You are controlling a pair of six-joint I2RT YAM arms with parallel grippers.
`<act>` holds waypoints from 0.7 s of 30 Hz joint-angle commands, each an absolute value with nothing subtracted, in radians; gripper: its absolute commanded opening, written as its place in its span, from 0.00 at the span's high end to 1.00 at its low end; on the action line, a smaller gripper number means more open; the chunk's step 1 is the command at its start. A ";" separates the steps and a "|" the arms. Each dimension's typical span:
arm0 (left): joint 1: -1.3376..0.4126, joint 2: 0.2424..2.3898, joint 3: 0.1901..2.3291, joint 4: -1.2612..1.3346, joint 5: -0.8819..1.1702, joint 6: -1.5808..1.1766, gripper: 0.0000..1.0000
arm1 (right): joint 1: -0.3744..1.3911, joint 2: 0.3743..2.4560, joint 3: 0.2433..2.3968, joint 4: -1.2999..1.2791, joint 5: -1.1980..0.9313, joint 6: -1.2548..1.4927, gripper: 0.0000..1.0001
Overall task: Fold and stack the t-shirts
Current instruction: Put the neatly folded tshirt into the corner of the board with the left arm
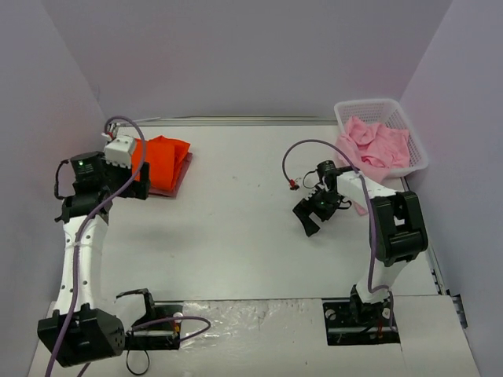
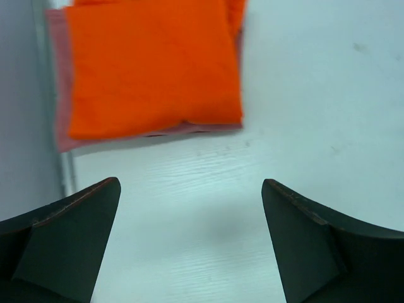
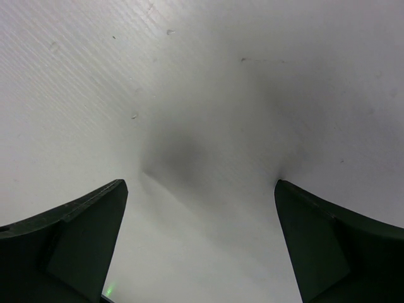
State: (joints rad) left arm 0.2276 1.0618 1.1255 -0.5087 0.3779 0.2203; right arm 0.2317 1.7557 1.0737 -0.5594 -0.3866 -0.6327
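Note:
A folded bright orange-red t-shirt (image 1: pixel 163 156) (image 2: pixel 151 66) lies at the table's back left, on top of a folded dusty rose-red t-shirt (image 1: pixel 179 180) (image 2: pixel 60 129) whose edges stick out beneath it. My left gripper (image 1: pixel 141 182) (image 2: pixel 190 182) is open with nothing between its fingers, just short of the stack's near edge and not touching it. Light pink t-shirts (image 1: pixel 376 144) lie crumpled in the basket, one draping over its front rim. My right gripper (image 1: pixel 314 214) (image 3: pixel 200 183) is open and empty over bare table right of centre.
The white lattice basket (image 1: pixel 369 103) stands at the back right corner against the wall. A purple cable (image 1: pixel 302 144) loops above the right arm. Lilac walls close in the left, back and right sides. Crinkled foil (image 1: pixel 251 322) covers the near edge between the arm bases.

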 commanded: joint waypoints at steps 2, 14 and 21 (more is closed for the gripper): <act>0.111 1.074 1.005 -0.469 0.540 0.202 0.06 | 0.201 1.761 1.106 -0.574 -0.462 -0.608 0.00; 0.193 0.927 0.779 -0.330 0.724 0.221 0.06 | 0.155 1.654 1.137 -0.575 -0.477 -0.578 0.00; 0.193 0.974 0.775 -0.328 0.726 0.235 0.06 | 0.123 1.677 1.137 -0.578 -0.471 -0.580 0.00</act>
